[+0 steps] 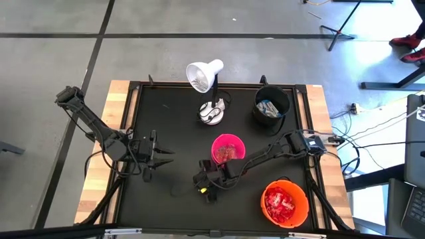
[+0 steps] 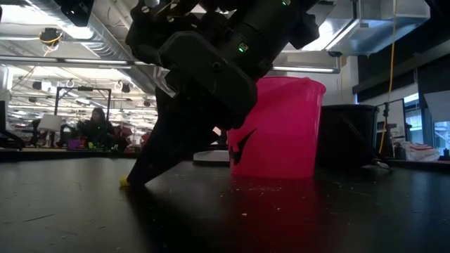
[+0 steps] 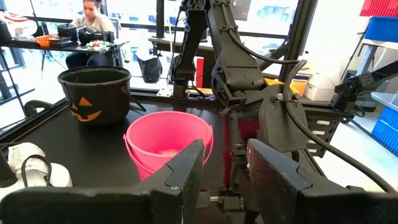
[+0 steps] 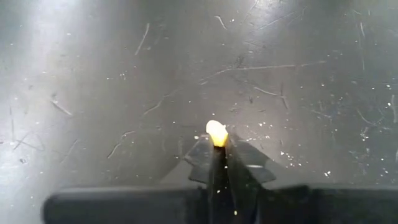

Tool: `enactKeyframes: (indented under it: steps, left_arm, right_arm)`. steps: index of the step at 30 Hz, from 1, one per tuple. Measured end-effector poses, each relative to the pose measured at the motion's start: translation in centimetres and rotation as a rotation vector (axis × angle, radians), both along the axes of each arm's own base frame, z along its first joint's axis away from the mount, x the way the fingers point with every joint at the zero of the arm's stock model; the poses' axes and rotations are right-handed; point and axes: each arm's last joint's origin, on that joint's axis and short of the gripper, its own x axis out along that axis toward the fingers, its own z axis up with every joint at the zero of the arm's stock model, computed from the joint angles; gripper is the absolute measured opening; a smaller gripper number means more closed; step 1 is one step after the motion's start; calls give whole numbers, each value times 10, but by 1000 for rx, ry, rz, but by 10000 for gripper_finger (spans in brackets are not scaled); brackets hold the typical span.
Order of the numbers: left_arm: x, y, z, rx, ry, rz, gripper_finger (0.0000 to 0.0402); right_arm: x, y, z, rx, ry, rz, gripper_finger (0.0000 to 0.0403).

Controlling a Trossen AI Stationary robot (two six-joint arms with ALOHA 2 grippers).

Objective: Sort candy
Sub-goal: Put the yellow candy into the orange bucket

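Yellow candy (image 4: 216,133) sits pinched at the very tips of the right end effector (image 4: 217,149), whose fingers have closed narrowly on it down at the bench (image 1: 172,113). With so little caught, I judge it could squirt out on lifting. The left end effector (image 3: 224,168) waits part-open, facing the pink bucket (image 3: 166,144).

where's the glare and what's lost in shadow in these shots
Right wrist view: lamp glare washes the table pale, scratches showing, and the yellow candy in the right claw is lit bright. Low view: that arm is a backlit silhouette before the pink bucket.
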Motion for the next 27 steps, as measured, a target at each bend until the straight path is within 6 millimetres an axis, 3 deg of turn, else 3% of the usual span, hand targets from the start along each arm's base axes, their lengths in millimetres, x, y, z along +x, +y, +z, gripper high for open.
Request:
enactKeyframes:
  steps: [5, 14, 20, 27]
  left_arm:
    - [0, 0, 0, 0, 0, 0, 121]
    - [0, 0, 0, 0, 0, 1, 121]
    - [0, 0, 0, -2, 0, 1, 121]
    - [0, 0, 0, -2, 1, 1, 121]
  right_arm:
    - [0, -1, 0, 1, 4, 0, 7]
    - [3, 1, 10, 4, 39, 9, 1]
    - [10, 15, 45, -21, 37, 27, 0]
    - [3, 36, 87, -114, 63, 63, 0]
